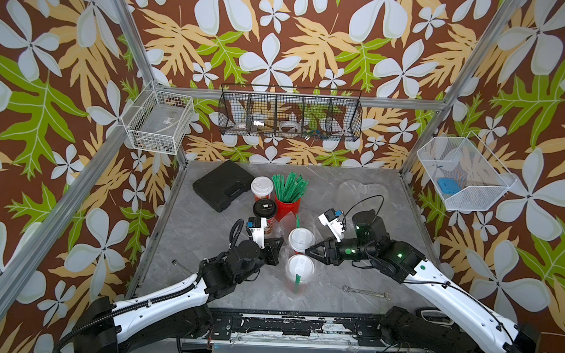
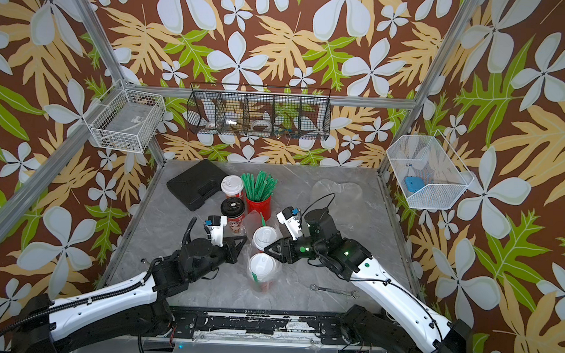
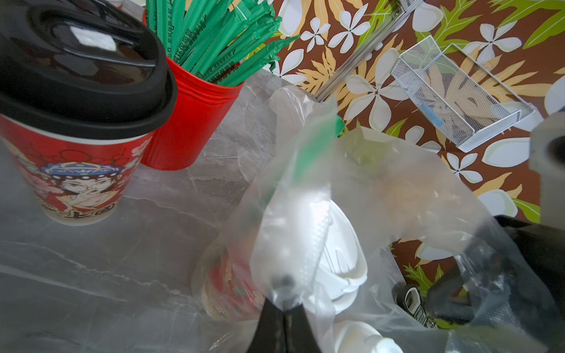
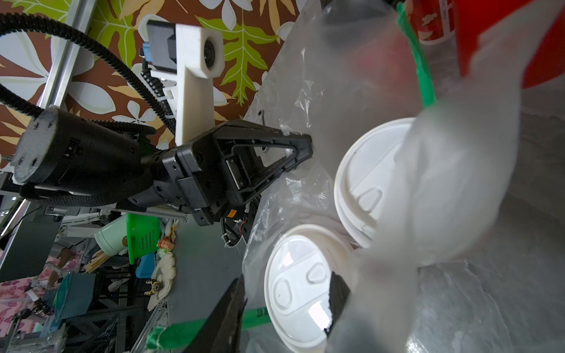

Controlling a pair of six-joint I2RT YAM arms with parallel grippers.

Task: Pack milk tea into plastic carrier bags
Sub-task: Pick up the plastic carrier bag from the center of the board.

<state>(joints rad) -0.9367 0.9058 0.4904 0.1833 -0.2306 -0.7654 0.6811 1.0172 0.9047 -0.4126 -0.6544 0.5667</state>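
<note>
Left gripper is clenched on a pinch of the clear carrier bag, with its tips half veiled by film. The right gripper has its jaws parted at the bag's mouth. Film blurs one finger, so I cannot tell whether it holds anything. Inside stand the far white-lidded cup and the near white-lidded cup, their red walls only smeared shapes through the plastic.
</note>
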